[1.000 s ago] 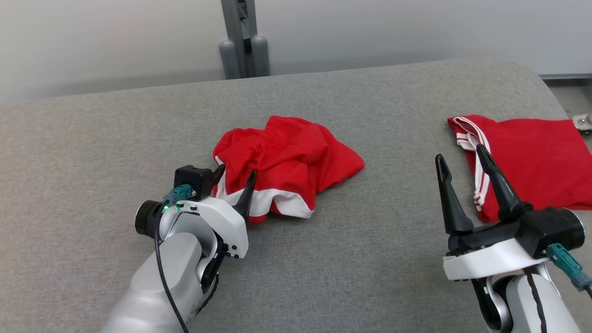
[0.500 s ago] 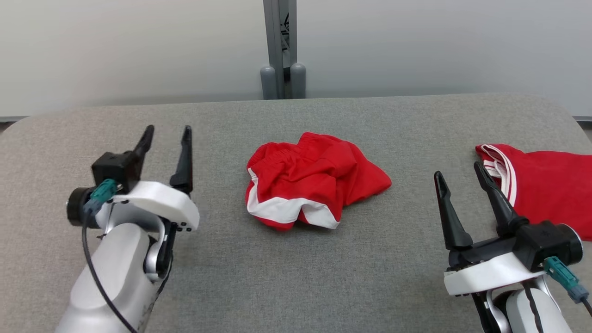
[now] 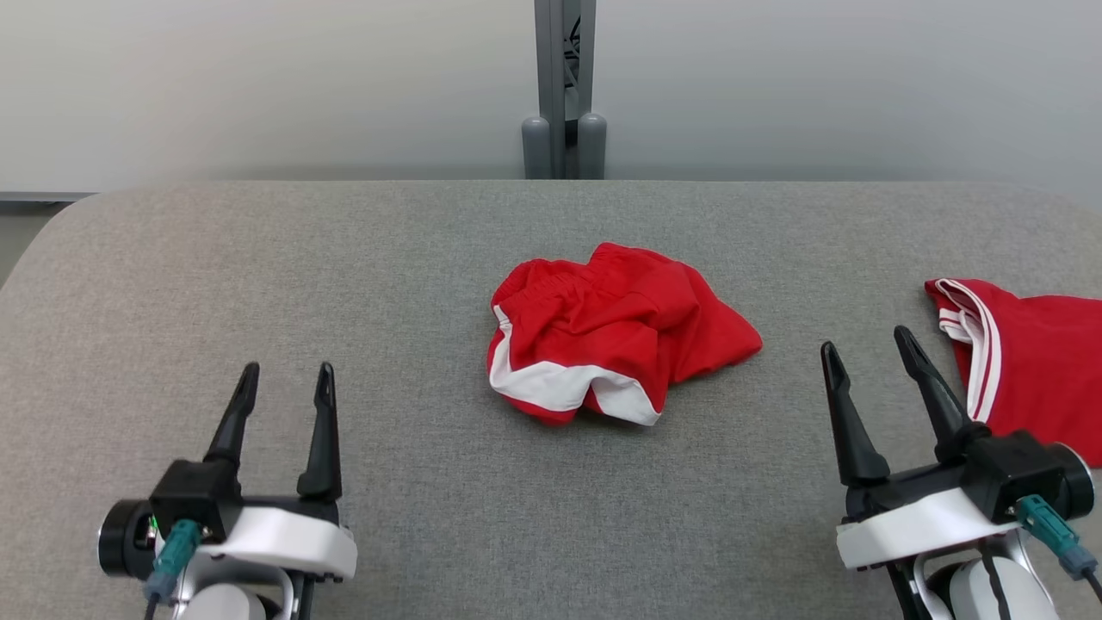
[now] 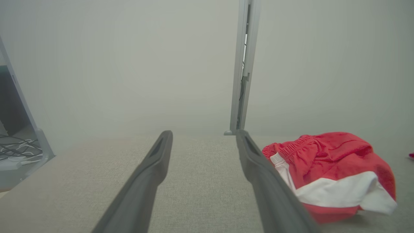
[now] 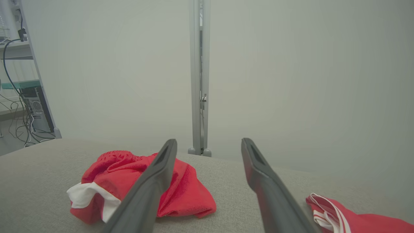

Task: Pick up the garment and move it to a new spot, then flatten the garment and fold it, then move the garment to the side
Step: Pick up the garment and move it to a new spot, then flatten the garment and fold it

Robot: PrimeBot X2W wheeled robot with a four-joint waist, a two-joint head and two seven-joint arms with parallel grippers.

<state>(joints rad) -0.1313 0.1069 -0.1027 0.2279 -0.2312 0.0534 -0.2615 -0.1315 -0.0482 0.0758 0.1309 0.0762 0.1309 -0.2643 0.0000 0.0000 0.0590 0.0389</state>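
Note:
The garment [image 3: 620, 331] is a crumpled pair of red shorts with white trim, lying in a heap at the middle of the grey padded table [image 3: 344, 258]. My left gripper [image 3: 287, 370] stands open near the front left, well apart from the shorts, with nothing between its fingers. In the left wrist view the garment [image 4: 326, 171] lies to the right of the open left gripper [image 4: 203, 134]. My right gripper [image 3: 865, 340] is open and empty at the front right. In the right wrist view the garment [image 5: 194, 194] sits behind the left finger of the open right gripper [image 5: 209, 140].
A second red garment with white stripes [image 3: 1033, 362] lies flat at the table's right edge, just beyond my right gripper, and also appears as a red garment [image 5: 339, 220] low on the right. A grey metal post [image 3: 564, 86] stands behind the table's far edge.
My left gripper has drawn away from the shorts' edge, first leftward, then back to the front left. The head camera has turned, shifting the whole picture. The right gripper has kept its pose.

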